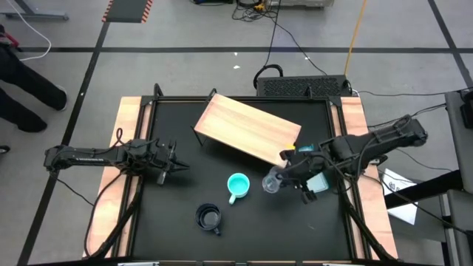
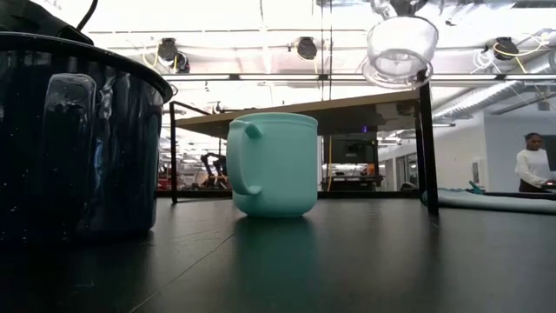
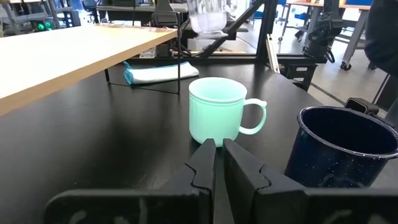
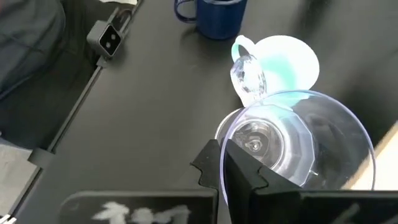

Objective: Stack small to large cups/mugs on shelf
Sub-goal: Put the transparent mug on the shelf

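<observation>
1. The right tool point(image 1: 290, 179) is clamped on the rim of the small clear transparent cup point(image 1: 271, 182), holding it in the air beside the near corner of the light wooden shelf on dark legs point(image 1: 247, 129), likely so that it can clear the board's edge.
2. The mid-sized turquoise mug with handle point(image 1: 237, 185) stands on the black tabletop point(image 1: 177, 207), just beside the lifted cup.
3. The larger black mug with handle point(image 1: 208, 217) waits nearer the front (untouched).
4. The left tool point(image 1: 174, 164) hovers well apart, nearly closed and holding nothing.
</observation>
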Controlling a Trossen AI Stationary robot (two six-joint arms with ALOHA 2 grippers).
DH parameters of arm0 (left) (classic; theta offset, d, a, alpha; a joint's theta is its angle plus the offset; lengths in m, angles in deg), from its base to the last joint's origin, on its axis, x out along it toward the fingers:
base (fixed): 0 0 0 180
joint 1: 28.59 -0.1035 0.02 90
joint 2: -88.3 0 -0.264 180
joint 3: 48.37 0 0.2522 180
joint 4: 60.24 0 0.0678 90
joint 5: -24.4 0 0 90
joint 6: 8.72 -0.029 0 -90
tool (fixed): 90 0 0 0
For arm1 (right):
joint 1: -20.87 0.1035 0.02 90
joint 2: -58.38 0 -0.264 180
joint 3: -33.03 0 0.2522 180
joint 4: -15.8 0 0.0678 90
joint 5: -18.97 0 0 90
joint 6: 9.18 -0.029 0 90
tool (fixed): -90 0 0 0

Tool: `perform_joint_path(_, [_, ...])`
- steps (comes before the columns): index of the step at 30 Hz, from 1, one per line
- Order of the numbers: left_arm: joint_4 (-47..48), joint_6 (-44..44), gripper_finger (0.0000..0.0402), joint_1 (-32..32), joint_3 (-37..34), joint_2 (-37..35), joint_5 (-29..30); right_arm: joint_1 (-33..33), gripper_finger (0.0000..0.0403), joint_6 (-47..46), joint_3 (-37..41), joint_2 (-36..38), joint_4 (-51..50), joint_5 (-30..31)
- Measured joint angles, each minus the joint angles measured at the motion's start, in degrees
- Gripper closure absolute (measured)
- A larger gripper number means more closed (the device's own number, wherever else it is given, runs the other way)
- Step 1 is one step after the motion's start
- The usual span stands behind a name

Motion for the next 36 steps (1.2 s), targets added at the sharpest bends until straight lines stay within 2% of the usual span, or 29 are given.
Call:
perform_joint_path(18, [-0.01, 0.17, 0.0369, 0.00, 0.00, 0.00, 0.00, -7.26, 0.0403, 5.44, -22.91, -15.10, -18.07, -0.14])
perform_joint_path(36, [-0.01, 0.16, 0.0369, 0.00, 0.00, 0.00, 0.00, -13.91, 0.0403, 5.46, -26.09, -15.78, -21.27, 0.15])
